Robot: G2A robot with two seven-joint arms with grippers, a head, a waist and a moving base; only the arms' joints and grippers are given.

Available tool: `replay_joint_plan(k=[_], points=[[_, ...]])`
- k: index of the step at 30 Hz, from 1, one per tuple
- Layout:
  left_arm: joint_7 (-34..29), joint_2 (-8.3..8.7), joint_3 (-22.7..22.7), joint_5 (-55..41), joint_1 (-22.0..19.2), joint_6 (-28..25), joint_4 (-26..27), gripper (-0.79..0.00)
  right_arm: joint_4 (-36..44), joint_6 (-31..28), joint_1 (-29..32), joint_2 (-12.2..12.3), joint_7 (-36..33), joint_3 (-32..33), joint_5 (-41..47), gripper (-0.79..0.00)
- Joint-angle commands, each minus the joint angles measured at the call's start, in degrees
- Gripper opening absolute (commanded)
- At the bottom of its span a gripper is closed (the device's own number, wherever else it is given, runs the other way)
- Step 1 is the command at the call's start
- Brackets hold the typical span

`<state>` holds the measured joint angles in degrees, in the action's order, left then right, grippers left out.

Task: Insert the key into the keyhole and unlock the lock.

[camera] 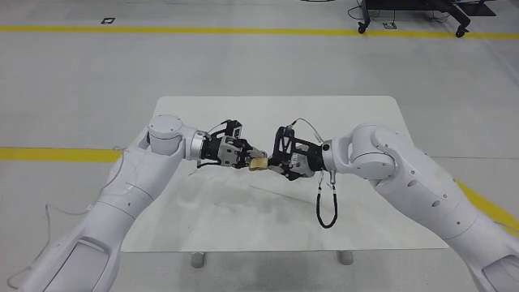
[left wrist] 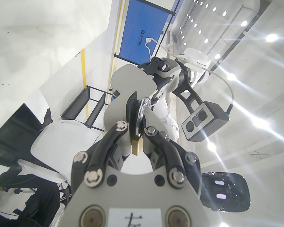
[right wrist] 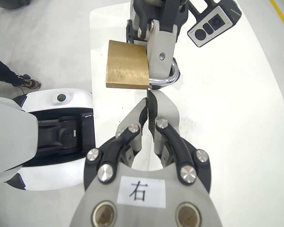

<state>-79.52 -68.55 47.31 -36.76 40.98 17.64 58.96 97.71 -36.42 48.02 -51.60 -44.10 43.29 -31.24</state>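
A brass padlock [camera: 258, 164] hangs above the middle of the white table [camera: 357, 113]. My left gripper [camera: 251, 160] is shut on it at the shackle end. In the left wrist view the brass body [left wrist: 136, 147] shows edge-on between my left gripper's [left wrist: 136, 133] fingers, and the chrome shackle [left wrist: 142, 111] sticks out past them. My right gripper [right wrist: 148, 95] faces it from the other side with its fingers pressed together. Its tips sit just off the shackle [right wrist: 166, 79], beside the brass body [right wrist: 126, 66]. A thin key shows edge-on between its pads.
A black cable loop [camera: 327, 211] hangs from the right arm over the table's near right part. The tabletop [right wrist: 227, 95] lies bare below both grippers. Its rounded edges are on all sides, with grey floor and yellow lines beyond.
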Motion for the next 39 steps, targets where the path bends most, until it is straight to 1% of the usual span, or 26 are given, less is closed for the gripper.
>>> replay_joint_plan(k=[1,10,16,24,27,29,33,36,39], points=[[-0.06,0.01,-0.05,0.21,-0.04,0.10,-0.01,-0.785,0.23,0.12,0.25,0.10,-0.14,0.49,-0.12,-0.785],[-0.31,0.00,-0.09,0.51,-0.08,0.33,-0.06,-0.785,1.55,0.27,2.70,0.82,1.02,3.71,0.14,-0.785],[-0.58,-0.02,-0.18,0.69,-0.09,0.43,-0.08,-0.785,1.35,-2.50,5.12,1.46,4.42,6.73,2.03,-0.785],[-0.90,-0.11,-0.12,0.25,-0.22,0.54,-0.63,-0.785,1.12,-3.61,6.97,1.78,6.55,8.96,2.30,-0.785],[-0.36,-0.09,-0.03,-0.24,-0.12,2.94,-1.88,-0.785,1.85,-4.18,7.93,2.28,7.56,11.30,1.14,-0.785],[-0.47,-0.19,-0.77,-0.01,-0.23,6.20,-2.65,-0.785,3.99,-4.75,8.79,2.84,6.70,13.18,-1.31,-0.785],[1.82,-0.70,-4.94,-0.97,-1.01,8.96,-3.95,-0.785,10.42,-5.14,10.18,3.82,2.03,15.62,-6.61,-0.785],[2.93,-0.93,-8.52,-3.14,-2.31,10.07,-5.16,-0.785,15.52,-5.30,9.87,4.04,-3.34,14.88,-10.35,-0.785],[3.72,-0.95,-11.78,-5.23,-3.80,10.86,-6.64,-0.785,18.68,-5.48,8.16,3.77,-8.50,12.40,-12.63,-0.785]])
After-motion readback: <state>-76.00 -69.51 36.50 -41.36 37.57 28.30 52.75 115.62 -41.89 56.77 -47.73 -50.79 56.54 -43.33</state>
